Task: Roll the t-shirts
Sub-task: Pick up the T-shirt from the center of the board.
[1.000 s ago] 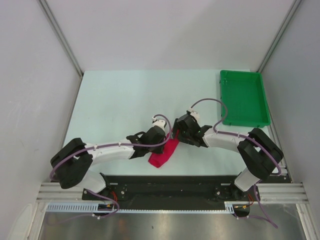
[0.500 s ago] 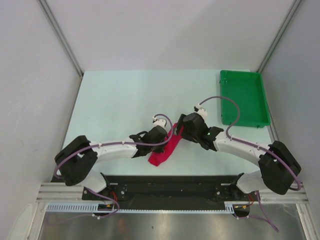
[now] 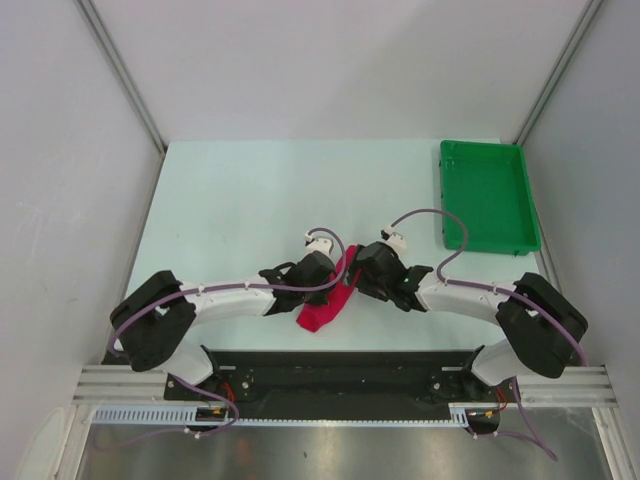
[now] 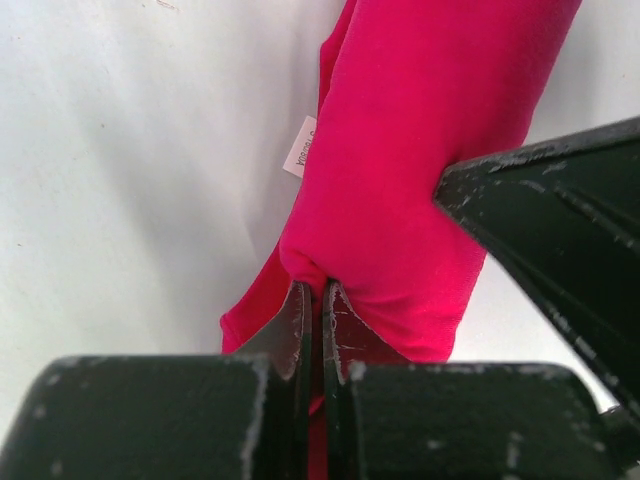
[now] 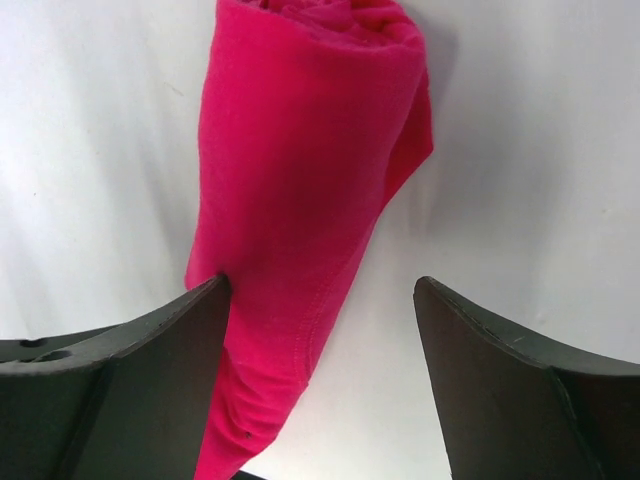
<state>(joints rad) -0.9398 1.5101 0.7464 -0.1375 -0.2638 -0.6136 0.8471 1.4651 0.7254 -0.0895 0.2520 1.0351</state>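
The crimson-red t-shirt [image 3: 328, 305] lies rolled into a narrow bundle near the table's front edge, between the two arms. My left gripper [image 4: 318, 290] is shut on a fold of the t-shirt [image 4: 420, 170], the cloth pinched between its tips. A small white label [image 4: 299, 147] shows on the bundle's left side. My right gripper [image 5: 322, 285] stands open over the other end of the t-shirt [image 5: 300, 180]; its left finger [image 5: 150, 350] touches the cloth and its right finger [image 5: 500, 350] is over bare table. In the top view the left gripper [image 3: 334, 275] and right gripper [image 3: 352, 278] nearly meet.
A green tray [image 3: 487, 196] sits at the back right of the pale table [image 3: 250, 200]. Grey walls close the table in on the left, right and back. A black rail [image 3: 340, 375] with the arm bases runs along the front edge.
My left gripper has shut on the t-shirt. The right arm swung out to the right, then came back; its gripper now sits nearer the bundle's upper end.
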